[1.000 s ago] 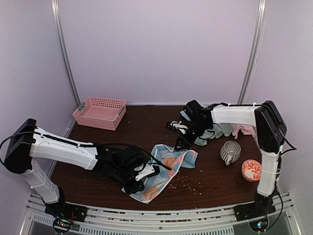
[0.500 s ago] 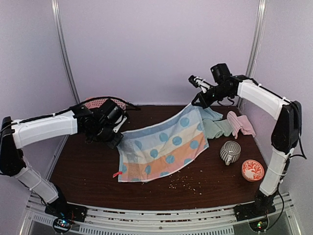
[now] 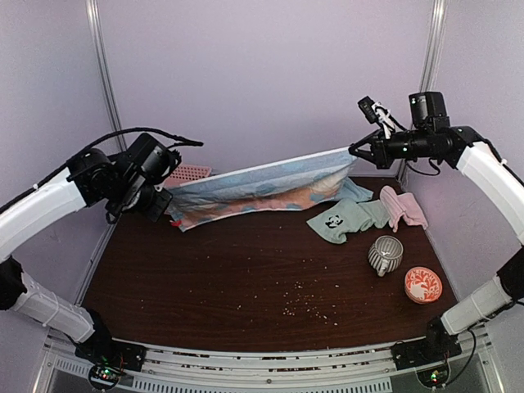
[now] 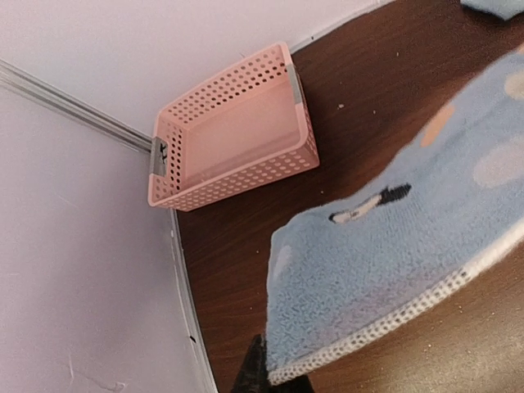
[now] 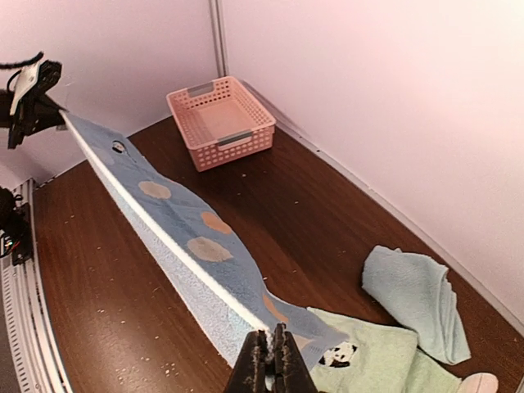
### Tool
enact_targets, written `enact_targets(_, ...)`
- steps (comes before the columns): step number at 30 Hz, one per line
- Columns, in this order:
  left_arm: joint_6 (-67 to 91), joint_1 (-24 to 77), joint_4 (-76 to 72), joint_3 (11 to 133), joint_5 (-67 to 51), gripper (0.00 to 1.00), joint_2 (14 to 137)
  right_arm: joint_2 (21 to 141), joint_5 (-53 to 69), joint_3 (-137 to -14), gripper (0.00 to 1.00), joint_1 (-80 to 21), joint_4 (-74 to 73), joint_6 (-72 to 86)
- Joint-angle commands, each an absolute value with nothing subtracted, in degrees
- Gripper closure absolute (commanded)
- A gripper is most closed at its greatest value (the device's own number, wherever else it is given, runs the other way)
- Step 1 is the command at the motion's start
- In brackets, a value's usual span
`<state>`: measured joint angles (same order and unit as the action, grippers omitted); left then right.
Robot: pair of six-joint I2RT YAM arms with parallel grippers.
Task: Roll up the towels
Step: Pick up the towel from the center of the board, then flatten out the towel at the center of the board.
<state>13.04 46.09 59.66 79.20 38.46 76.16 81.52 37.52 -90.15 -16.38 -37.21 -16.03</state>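
At the bottom edge of the right wrist view, the right gripper [image 5: 271, 364] is pinched tight on one corner of the spotted blue towel [image 5: 176, 225], with the white hem caught between its fingers. From there the cloth runs as a taut band to the upper left of that frame, where the left gripper [image 5: 49, 110] clamps the opposite end. The left wrist view shows that hemmed corner vanishing into dark fingers at its bottom edge.

From the top camera, the towel spans the middle of the frame between two raised arms and looks lifted off the table [image 3: 246, 278]. Under its right end lie the green towel [image 5: 372, 360] with its small dark mark, the plain blue towel [image 5: 413, 286] and, further right, the pink towel [image 3: 403, 206], all loose and unrolled. A mug [image 3: 385, 254] and a bowl [image 3: 423, 284] sit at lower right, and a pink basket [image 4: 233, 131] sits at the back left.

This looks like the spreading step for the first towel, with no rolling begun. The next move probably calls for lowering both ends together onto the bare wood at centre. The tension should be held so the cloth lands flat, short of the other towels and the mug, before the fingers let go.
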Motion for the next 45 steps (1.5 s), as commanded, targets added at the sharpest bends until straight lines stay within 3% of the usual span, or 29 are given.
enact_targets(1,12.94,46.85,64.87,80.78,42.1,1.0,68.75,71.73,43.61,-80.98,1.0,-15.82,-34.2,-16.52)
enact_targets(9,16.5,62.05,68.26,82.68,38.15,1.0,63.72,56.12,57.2,-69.49,1.0,-16.26,-39.79,-20.6)
enact_targets(15,17.67,61.98,65.63,78.37,39.59,1.0,66.73,55.28,56.82,-61.84,1.0,-16.34,-35.04,-16.48)
enact_targets(20,14.96,43.88,57.8,70.68,31.54,1.0,75.84,64.08,41.46,-54.52,1.0,-16.34,-23.57,-9.09)
enact_targets(25,8.65,32.48,45.39,70.49,25.65,1.0,88.66,84.93,36.25,-62.6,1.0,-16.35,-20.42,-6.96)
enact_targets(27,7.85,31.47,43.97,74.25,27.72,0.81,94.63,93.29,35.88,-69.04,0.97,-16.44,-20.79,-6.94)
enact_targets(29,7.35,31.03,43.76,78.49,29.61,0.62,99.11,100.07,34.33,-76.13,0.76,-16.44,-22.87,-6.26)
enact_targets(33,8.8,30.98,47.32,84.32,31.22,0.5,102.53,103.56,31.62,-82.76,0.62,-16.28,-26.29,-5.66)
enact_targets(36,10.95,31.03,48.17,81.56,29.95,0.5,99.42,99.96,31.76,-78.86,0.58,-16.43,-25.29,-6.43)
enact_targets(42,18.8,31.11,46.45,67.57,13.56,0.51,90.16,93.78,32.92,-71.91,0.6,-17.8,-33.72,-15.85)
enact_targets(45,22.18,31.52,44.92,61.82,4.7,0.64,86.69,90.36,34.19,-67.57,0.62,-20.29,-36.53,-21.42)
